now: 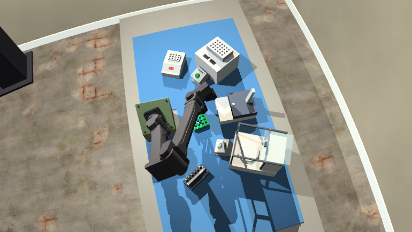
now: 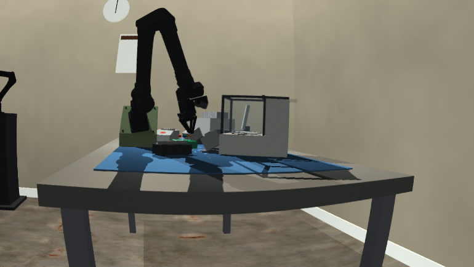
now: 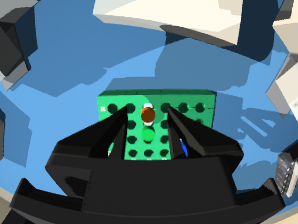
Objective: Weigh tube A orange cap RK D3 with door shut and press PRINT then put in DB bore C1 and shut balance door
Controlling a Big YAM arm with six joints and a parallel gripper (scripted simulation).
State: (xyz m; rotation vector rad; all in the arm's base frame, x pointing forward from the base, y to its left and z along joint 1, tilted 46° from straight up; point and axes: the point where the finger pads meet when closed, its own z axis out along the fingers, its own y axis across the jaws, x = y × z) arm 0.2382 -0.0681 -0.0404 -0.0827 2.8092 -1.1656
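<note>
Fingers (image 2: 193, 123) stand part-way apart, clamped on nothing, above the green rectangular tube rack (image 1: 205, 125) (image 2: 193, 143) (image 3: 207, 137). Tube A, with its round orange cap (image 2: 189, 135) (image 3: 147, 115), stands in the rack's far row, and in the wrist view its cap shows between the two fingers — visible space on either side of it. A green round cap (image 3: 148, 134) shows just on the arm's side of the orange one, and a blue cap (image 1: 197, 120) (image 2: 184, 136) (image 3: 184, 147) sits in the rack too, partly behind a finger in the wrist view.

Beyond the rack and to its right, seen from the arm's base, the pale balance with the dark-framed glass box (image 1: 253, 171) (image 2: 253, 145) stands on the blue mat (image 1: 184, 83) (image 2: 112, 162) (image 3: 55, 75) that covers part of the desk (image 1: 127, 71) (image 2: 225, 202). Its clear top pane (image 1: 284, 146) is slid back, so the balance is open (the pane reaches past the rear edge). The black ridged block with the silvery bar (image 1: 196, 178) (image 2: 172, 149) lies right of the rack — well apart from it.
</note>
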